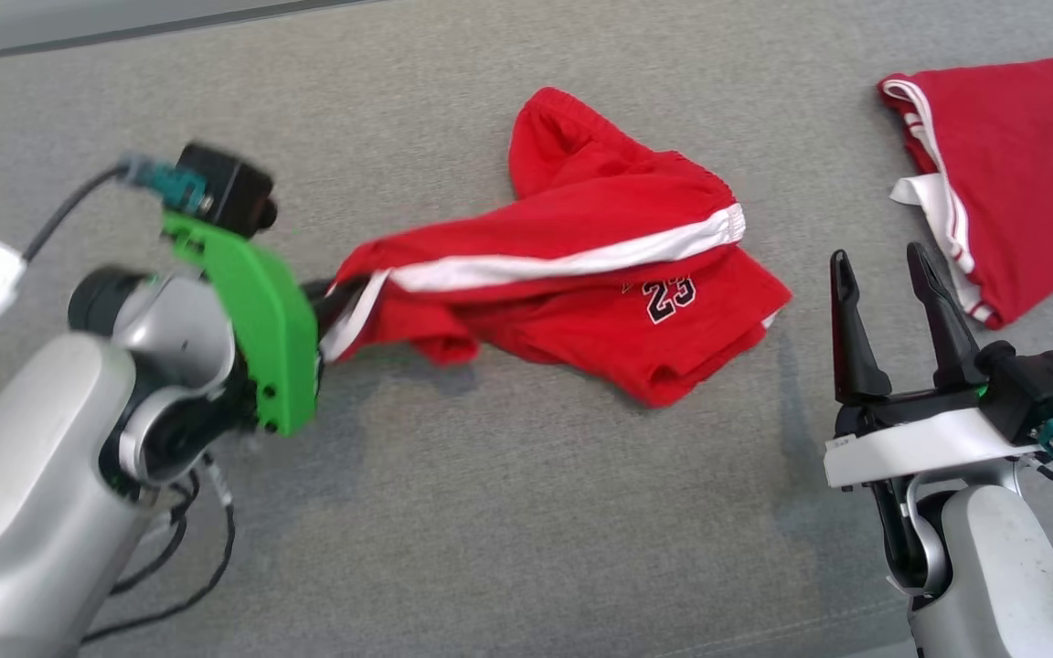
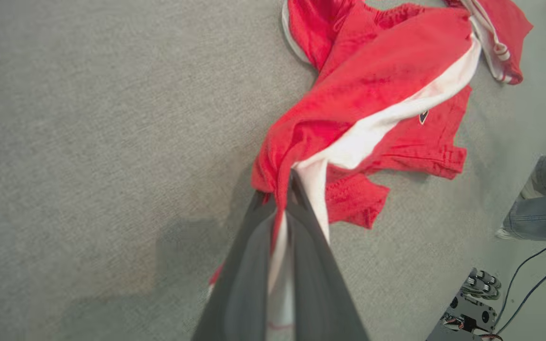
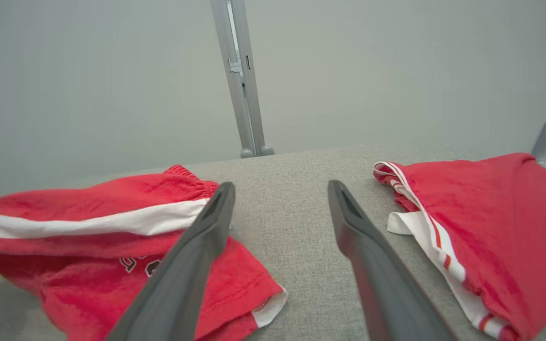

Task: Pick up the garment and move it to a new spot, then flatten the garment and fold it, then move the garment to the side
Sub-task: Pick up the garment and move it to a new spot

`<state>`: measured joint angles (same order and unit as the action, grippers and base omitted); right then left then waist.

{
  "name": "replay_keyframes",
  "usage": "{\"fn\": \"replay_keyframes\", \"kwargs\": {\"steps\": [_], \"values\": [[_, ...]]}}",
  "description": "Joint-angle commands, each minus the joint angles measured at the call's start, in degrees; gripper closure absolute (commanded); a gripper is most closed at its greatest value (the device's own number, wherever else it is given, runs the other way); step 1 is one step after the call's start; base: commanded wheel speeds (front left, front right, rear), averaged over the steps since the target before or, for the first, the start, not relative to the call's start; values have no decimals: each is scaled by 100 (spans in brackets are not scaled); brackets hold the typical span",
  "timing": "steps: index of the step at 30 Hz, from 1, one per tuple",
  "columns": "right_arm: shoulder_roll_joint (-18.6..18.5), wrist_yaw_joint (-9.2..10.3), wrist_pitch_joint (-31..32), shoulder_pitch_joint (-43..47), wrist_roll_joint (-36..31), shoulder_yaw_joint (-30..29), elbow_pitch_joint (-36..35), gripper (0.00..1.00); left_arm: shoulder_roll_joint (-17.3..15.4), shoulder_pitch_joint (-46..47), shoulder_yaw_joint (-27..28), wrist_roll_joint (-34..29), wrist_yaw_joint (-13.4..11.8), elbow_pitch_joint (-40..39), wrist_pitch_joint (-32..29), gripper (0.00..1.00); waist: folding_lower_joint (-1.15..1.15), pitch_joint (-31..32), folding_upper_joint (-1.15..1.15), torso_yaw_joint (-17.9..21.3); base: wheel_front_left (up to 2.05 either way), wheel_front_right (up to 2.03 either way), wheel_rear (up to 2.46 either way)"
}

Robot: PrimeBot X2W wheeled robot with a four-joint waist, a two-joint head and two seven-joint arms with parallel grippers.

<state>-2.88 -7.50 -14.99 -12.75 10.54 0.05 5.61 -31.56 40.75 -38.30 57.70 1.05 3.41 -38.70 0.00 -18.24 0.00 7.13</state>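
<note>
You have a broad grey worktop (image 1: pixel 508 512), its far edge running across the top left of the head view, with bare cloth open toward the robot and to the left. The red shorts (image 1: pixel 581 302), white-striped and printed 23, lie crumpled mid-worktop, one end drawn out in a taut point toward your left tool (image 2: pixel 287 189). A second red garment (image 1: pixel 1020 164) lies flat at the far right, well apart from the shorts. In the left wrist view a person's leg (image 2: pixel 543 199) in jeans stands past the worktop's edge. Your left tool is clenched on the shorts at the white stripe, cloth pinched between its 2 fingers. Your right tool (image 1: pixel 883 265) is released, fingers spread and holding nothing, raised just right of the shorts, between the 2 garments.
</note>
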Motion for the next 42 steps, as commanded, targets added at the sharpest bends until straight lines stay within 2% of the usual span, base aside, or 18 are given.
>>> {"fn": "replay_keyframes", "kwargs": {"steps": [1,3,7,8,9,13,16,22,23,27,32,37,42], "values": [[-7,2,-26,68,-75,-22,17,0,-30,-175,47,75,-14,78,94,100,0,-25,0,-229,0,0,0],[-6,2,-26,74,-181,-50,35,0,-69,-423,46,73,-10,249,265,100,0,-14,0,-376,0,0,0],[-9,2,-26,75,-337,-50,72,0,145,-773,38,190,81,584,619,99,0,37,0,-619,0,0,0],[-9,2,-26,90,-380,-46,84,0,204,-823,25,169,111,654,731,63,0,63,0,-672,0,0,0],[-8,2,-26,112,-424,-40,92,0,274,-875,11,147,146,729,839,0,0,96,0,-722,0,0,0],[-10,2,-26,220,-599,-66,77,0,486,-961,19,-199,145,929,1548,0,0,242,0,-871,0,0,0],[-11,2,-26,359,-643,-188,23,0,666,-1175,143,-317,-19,972,2177,0,0,462,0,-931,0,0,0],[-30,2,-26,797,-783,-482,-124,0,682,-1844,346,-717,-547,665,3276,0,0,984,0,-1030,0,0,0],[-30,2,-26,797,-783,-482,-124,0,682,-1844,346,-717,-547,665,3276,0,0,984,0,-1030,0,0,0],[-82,2,-26,1113,-846,-696,-228,0,672,-2390,440,-905,-878,376,3858,0,0,1244,0,-1110,0,0,0],[-83,2,-25,1416,-906,-928,-317,0,604,-2948,448,-1149,-1104,223,4478,0,0,1331,0,-1233,0,0,0],[-60,2,-26,1710,-862,-1094,-306,0,631,-3369,501,-1452,-1269,320,5132,0,0,1424,0,-1365,0,0,0],[-41,2,-25,1938,-860,-1216,-264,0,660,-3817,706,-1792,-1327,247,5367,0,0,1526,0,-1450,0,0,0]]}}
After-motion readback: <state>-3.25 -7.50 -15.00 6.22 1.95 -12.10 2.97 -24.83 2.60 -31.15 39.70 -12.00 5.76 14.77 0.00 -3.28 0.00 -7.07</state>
